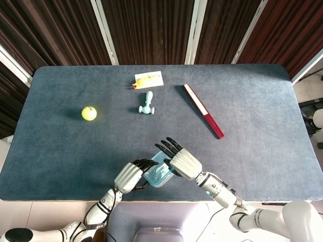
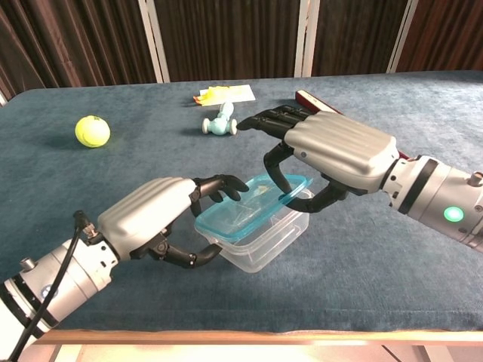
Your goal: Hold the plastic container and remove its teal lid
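Observation:
The clear plastic container (image 2: 268, 243) sits near the table's front edge, with its teal lid (image 2: 245, 214) on top. The lid is tilted, its right end raised off the rim. My left hand (image 2: 155, 219) grips the container's left end, fingers over the top edge and thumb low against the wall. My right hand (image 2: 332, 151) reaches in from the right and pinches the lid's raised right edge between thumb and a finger. In the head view, the left hand (image 1: 129, 176) and right hand (image 1: 183, 162) cover part of the container (image 1: 157, 175).
A yellow tennis ball (image 1: 89, 113) lies at the left. A small teal toy (image 1: 146, 104) and a yellow-and-white card (image 1: 148, 79) lie at the back middle. A red-and-white flat stick (image 1: 203, 110) lies right of them. The table's front edge (image 1: 166, 200) runs nearer me than the hands.

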Robot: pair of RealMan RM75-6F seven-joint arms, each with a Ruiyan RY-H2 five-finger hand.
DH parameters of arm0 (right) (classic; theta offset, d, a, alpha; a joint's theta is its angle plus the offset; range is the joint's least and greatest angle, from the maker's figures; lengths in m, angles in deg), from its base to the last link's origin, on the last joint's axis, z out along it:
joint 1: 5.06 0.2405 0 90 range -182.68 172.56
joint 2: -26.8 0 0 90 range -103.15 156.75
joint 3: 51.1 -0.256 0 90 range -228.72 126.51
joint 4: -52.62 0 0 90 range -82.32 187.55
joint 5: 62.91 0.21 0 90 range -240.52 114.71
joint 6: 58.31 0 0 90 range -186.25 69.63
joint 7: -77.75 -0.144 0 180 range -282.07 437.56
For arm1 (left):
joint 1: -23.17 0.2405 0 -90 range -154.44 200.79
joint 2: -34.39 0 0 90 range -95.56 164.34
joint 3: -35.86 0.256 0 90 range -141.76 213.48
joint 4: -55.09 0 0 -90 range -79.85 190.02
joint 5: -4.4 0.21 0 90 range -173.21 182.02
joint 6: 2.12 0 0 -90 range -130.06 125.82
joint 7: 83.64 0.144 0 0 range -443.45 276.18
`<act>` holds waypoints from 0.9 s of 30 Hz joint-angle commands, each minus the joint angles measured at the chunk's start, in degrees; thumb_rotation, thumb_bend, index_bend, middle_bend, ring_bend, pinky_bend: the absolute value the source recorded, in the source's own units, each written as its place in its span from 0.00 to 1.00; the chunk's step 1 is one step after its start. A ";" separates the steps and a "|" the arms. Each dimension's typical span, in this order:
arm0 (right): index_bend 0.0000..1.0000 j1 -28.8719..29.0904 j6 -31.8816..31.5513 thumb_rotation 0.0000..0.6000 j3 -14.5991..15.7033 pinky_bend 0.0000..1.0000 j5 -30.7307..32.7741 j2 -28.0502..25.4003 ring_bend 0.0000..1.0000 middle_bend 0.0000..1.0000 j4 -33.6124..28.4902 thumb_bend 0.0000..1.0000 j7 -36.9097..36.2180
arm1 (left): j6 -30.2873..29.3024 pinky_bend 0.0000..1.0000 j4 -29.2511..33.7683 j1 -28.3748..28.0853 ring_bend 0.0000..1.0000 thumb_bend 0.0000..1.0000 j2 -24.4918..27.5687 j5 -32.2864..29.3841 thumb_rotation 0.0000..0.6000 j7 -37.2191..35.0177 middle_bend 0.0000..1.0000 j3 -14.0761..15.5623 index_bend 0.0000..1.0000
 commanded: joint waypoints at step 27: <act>0.78 -6.13 -12.17 1.00 -2.61 0.01 1.08 -6.46 0.00 0.20 10.54 0.91 2.23 | -14.04 0.05 2.47 4.05 0.00 0.37 10.81 2.77 1.00 -0.38 0.03 -2.30 0.03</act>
